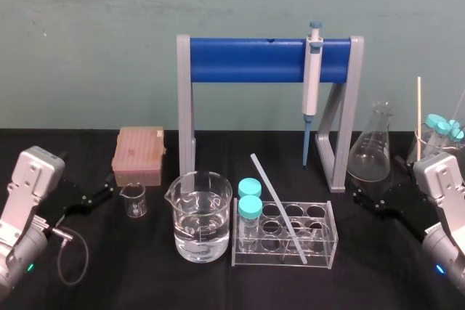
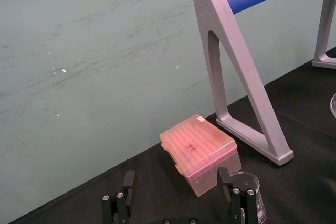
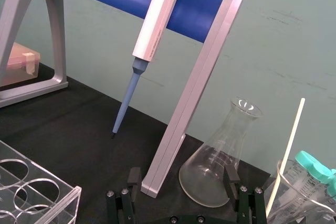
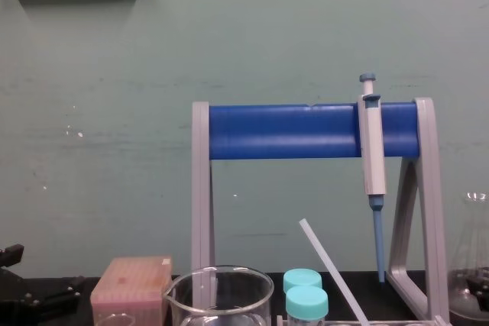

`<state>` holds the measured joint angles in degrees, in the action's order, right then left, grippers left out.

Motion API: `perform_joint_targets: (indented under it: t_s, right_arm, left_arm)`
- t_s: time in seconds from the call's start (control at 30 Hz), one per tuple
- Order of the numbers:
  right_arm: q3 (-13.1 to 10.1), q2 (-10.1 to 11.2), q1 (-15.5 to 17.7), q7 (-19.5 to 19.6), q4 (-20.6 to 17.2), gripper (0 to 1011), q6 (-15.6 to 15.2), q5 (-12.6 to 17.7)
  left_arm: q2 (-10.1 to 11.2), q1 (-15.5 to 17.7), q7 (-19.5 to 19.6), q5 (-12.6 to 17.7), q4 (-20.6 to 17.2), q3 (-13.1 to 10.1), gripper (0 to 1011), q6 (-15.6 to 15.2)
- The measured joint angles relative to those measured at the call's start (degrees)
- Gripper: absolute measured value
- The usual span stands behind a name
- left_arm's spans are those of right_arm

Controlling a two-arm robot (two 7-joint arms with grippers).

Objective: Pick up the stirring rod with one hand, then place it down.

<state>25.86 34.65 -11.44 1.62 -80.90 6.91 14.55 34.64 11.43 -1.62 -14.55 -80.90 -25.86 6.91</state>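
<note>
A plain, translucent whitish stirring rod [image 1: 278,207] leans slantwise in the clear tube rack [image 1: 330,231]. The left gripper [image 2: 176,178] and right gripper [image 3: 181,174] flank it, fingers spread, empty.

Black table [image 1: 145,274], pink tip box [image 1: 139,155], small beaker [image 1: 134,200], large beaker [image 1: 200,217], clear tube rack [image 1: 328,241], blue-barred stand [image 1: 240,61], conical flask [image 1: 370,147]

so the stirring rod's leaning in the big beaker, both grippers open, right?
No: the stirring rod leans in the tube rack beside the beaker, as the head view shows. The left gripper and right gripper are both open.
</note>
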Motion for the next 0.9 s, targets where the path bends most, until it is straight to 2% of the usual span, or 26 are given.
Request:
perform_joint_targets:
  t_s: [0.9]
  right_arm:
    - [0.0, 0.0, 0.0, 0.0, 0.0, 1000, 0.0, 0.0]
  left_arm:
    - [0.0, 0.0, 0.0, 0.0, 0.0, 0.0, 1000, 0.0]
